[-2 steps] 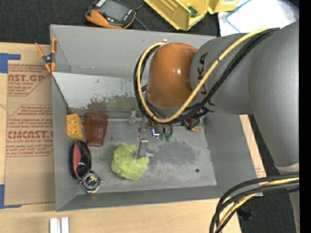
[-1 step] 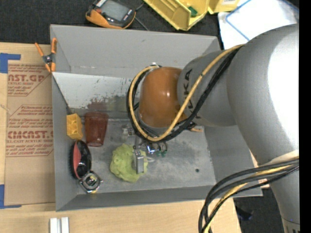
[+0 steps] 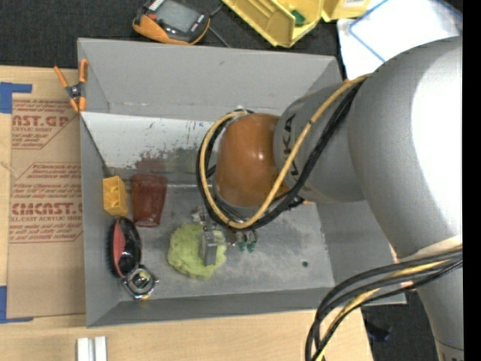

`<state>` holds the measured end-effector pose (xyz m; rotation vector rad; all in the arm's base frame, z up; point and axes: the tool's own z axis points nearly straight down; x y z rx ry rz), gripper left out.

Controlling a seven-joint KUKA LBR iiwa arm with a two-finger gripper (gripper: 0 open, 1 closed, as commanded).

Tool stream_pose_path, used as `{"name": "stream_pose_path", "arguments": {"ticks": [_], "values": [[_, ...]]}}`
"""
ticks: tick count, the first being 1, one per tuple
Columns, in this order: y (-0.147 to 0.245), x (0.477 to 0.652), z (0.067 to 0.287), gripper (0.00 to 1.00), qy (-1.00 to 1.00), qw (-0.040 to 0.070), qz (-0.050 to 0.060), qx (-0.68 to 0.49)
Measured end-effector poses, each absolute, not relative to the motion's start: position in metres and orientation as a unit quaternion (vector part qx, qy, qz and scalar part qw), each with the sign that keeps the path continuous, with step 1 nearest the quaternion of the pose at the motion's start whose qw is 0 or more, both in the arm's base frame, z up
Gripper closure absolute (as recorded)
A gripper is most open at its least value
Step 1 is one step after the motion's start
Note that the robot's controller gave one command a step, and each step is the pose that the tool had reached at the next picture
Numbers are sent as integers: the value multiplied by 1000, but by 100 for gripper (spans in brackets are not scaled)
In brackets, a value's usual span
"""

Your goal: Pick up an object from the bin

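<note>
Gripper [image 3: 213, 241] is low over the right part of the lime-green soft lump [image 3: 186, 257] on the floor of the grey bin [image 3: 225, 77]. You cannot tell whether they touch, nor whether the gripper is wide or narrow. Left of the lump lies a red-and-black oblong thing [image 3: 122, 247]. Up-left of the lump lies a dark red cup [image 3: 148, 199], with a yellow brick [image 3: 114, 194] beyond it. Down-left of the lump lies a small metal piece [image 3: 140, 281].
</note>
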<state>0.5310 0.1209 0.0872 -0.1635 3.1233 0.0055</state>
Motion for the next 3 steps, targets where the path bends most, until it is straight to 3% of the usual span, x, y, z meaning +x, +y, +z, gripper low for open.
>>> {"name": "stream_pose_path", "arguments": {"ticks": [1, 2, 3], "values": [[121, 531, 87, 100, 999, 7, 2, -52], [102, 529, 193, 100, 999, 9, 2, -51], [124, 541, 195, 100, 999, 6, 2, -48]]}}
